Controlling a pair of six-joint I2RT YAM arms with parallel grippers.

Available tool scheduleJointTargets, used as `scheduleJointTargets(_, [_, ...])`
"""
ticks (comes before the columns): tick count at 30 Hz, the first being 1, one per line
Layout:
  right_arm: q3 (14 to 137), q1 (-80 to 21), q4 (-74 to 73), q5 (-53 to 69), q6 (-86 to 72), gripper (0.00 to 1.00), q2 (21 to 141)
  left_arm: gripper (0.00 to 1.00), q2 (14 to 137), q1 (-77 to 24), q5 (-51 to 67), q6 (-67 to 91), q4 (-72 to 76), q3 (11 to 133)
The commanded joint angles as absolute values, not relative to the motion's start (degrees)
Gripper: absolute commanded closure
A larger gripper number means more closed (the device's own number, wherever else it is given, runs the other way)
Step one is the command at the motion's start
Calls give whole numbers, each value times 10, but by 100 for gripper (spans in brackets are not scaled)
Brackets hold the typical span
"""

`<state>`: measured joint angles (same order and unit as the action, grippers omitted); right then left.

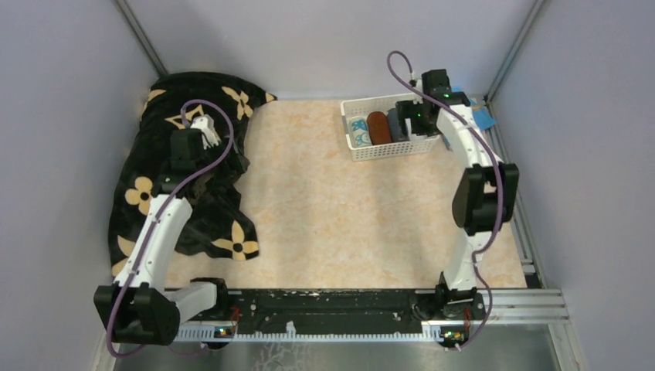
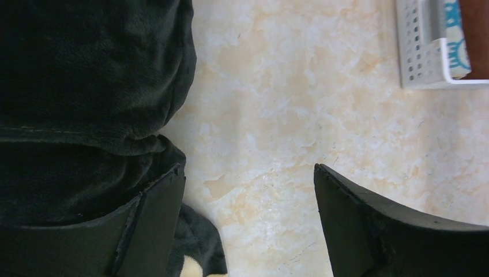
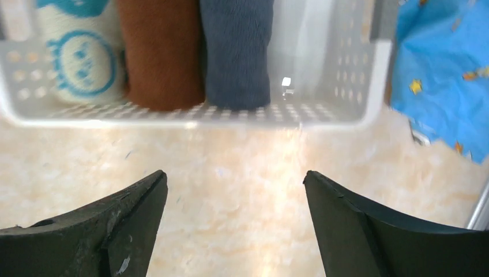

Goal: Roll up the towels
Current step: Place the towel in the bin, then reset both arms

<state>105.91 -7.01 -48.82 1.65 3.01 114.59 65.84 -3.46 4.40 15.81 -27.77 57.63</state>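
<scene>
Towels, three, rolled and lying side by side in the white basket (image 3: 190,115) at the table's (image 1: 340,216) far right: teal-and-white towel (image 3: 81,52) leftmost, rust-brown towel (image 3: 161,52) in the middle, slate grey-blue towel (image 3: 236,52) beside it. The basket's right part holds nothing. Right gripper (image 3: 233,176) hangs over bare table just before the basket, jaws wide apart, nothing between them. Bright blue cloth (image 3: 444,75) lies beyond the basket's right wall. Left gripper (image 2: 248,173) is at the black flowered blanket's (image 1: 193,193) edge, jaws apart and holding nothing, one finger above the blanket, the other above the tabletop.
</scene>
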Motion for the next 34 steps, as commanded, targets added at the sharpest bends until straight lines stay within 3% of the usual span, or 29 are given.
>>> scheduleJointTargets(1, [937,-73,-399,31,-58,10,931,12,602,-30,65,145,-247,569])
scheduleJointTargets(11, [539,-74,-180,-11,-155,6,531,5,408,-30,51,151,-179,478])
scheduleJointTargets(16, [424,-73,-115,-36,-171,5,402,1,359,-30,40,145,-180,452])
scheduleJointTargets(21, [378,-73,-85,-42,-184,4,361,1,331,-31,21,138,-188,422])
scheduleJointTargets(34, [385,-74,-90,-38,-182,1,391,1,329,-29,37,142,-179,411])
